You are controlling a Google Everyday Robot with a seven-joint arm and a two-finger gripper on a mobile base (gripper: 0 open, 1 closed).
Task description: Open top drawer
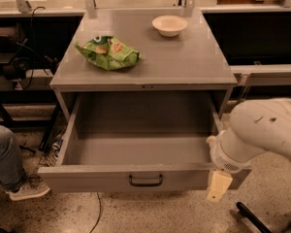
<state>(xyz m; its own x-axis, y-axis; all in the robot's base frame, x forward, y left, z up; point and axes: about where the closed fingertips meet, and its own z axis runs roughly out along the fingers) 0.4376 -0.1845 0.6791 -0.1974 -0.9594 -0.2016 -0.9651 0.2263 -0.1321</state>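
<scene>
Lab: cabled benches, tool by drawer

A crumpled green snack bag lies on the left of the grey worktop. A white bowl stands upright near its back edge, well apart from the bag. Low left, a jeans-clad leg and sneaker rest on the speckled floor, far across from the tool at lower right.

The gripper, at the top drawer's near right corner, shows only partly below the white arm, which hides that corner and runs off the right edge; a person's leg is cut off left
</scene>
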